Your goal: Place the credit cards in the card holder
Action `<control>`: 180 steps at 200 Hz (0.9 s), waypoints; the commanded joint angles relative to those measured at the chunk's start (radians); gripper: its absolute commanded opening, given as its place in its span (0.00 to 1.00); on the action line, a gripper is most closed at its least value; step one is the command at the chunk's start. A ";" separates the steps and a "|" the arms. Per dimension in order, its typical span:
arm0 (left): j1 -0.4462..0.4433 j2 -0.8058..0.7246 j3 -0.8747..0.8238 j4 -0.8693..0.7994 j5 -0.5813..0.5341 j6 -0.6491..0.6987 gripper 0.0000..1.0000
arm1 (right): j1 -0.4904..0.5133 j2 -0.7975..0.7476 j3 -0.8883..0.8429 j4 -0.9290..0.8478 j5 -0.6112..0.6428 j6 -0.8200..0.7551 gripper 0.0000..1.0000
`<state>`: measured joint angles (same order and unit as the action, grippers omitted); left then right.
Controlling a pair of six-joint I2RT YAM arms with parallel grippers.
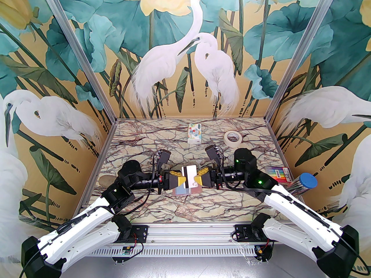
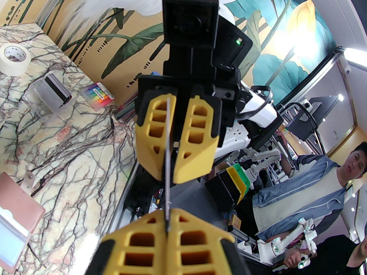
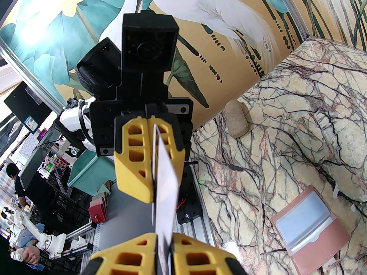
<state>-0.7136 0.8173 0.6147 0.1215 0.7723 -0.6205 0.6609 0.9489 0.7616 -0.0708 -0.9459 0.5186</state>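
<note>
Left gripper clamps credit card; right gripper slightly parted around it, over open card holder; tape roll well apart.

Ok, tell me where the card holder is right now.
The card holder lies open on the marble table, centre of the top view, underneath the credit card stretched between the left gripper and the right gripper.

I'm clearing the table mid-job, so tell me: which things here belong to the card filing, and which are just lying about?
Job: credit card pinched in the left claw; open card holder below it.
Lying about: tissue pack; tape roll; striped coloured pack; blue-lidded tube.
</note>
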 commanded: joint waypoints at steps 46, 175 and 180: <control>-0.003 0.020 -0.001 0.015 0.032 -0.016 0.00 | 0.006 -0.008 0.022 0.005 -0.019 -0.013 0.10; 0.376 -0.056 -0.041 -0.415 -0.217 -0.114 0.71 | -0.004 0.042 0.017 -0.114 0.147 -0.055 0.00; 0.382 -0.047 -0.055 -0.404 -0.205 -0.123 0.71 | -0.008 0.047 0.016 -0.121 0.160 -0.057 0.00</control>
<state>-0.3965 0.7708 0.6388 -0.2459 0.5186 -0.6628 0.6617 0.9867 0.7753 -0.1486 -0.8593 0.4908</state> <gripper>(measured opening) 0.719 0.031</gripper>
